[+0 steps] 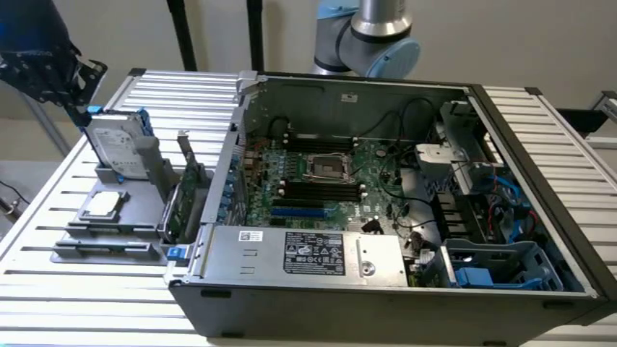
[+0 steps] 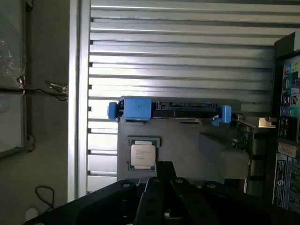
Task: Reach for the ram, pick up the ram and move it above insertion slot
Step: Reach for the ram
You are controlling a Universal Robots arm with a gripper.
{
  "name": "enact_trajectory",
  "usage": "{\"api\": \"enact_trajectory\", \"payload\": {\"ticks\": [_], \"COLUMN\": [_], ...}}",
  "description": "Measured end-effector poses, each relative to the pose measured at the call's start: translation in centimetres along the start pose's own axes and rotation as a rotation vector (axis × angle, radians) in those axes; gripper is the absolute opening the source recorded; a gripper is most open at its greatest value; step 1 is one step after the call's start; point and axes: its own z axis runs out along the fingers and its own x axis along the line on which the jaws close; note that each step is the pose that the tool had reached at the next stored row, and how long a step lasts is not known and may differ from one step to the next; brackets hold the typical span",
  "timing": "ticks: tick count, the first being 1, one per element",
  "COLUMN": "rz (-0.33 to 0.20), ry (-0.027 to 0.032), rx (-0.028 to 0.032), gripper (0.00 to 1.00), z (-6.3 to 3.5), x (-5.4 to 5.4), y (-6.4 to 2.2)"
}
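A long thin dark stick, which I take for the ram (image 1: 101, 248), lies along the front groove of the grey stand (image 1: 68, 233) at the exterior view's left. My gripper (image 1: 75, 97) hangs high over the back of that stand, above the hard drive and well away from the ram. In the wrist view its fingers (image 2: 164, 165) are pressed together with nothing between them, and they hide the stand's front groove. The black memory slots (image 1: 318, 189) lie on the motherboard inside the open computer case (image 1: 386, 307).
The stand also carries a silver hard drive in a blue frame (image 1: 115, 148) (image 2: 168, 110), a processor chip (image 1: 104, 206) (image 2: 144, 155) and an upright green expansion card (image 1: 188, 199) (image 2: 243, 136). All sits on a slatted metal table (image 1: 87, 303). Cables and a blue drive cage (image 1: 501, 267) crowd the case's right side.
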Motion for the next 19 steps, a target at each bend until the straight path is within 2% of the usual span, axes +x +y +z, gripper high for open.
{"api": "enact_trajectory", "payload": {"ticks": [10, 19], "rz": [0.000, 0.000], "ry": [0.0054, 0.0111], "rx": [0.0001, 0.0001], "gripper": [0.11, 0.11], "z": [-0.16, -0.28], "x": [-0.9, -2.4], "y": [-3.99, -7.01]}}
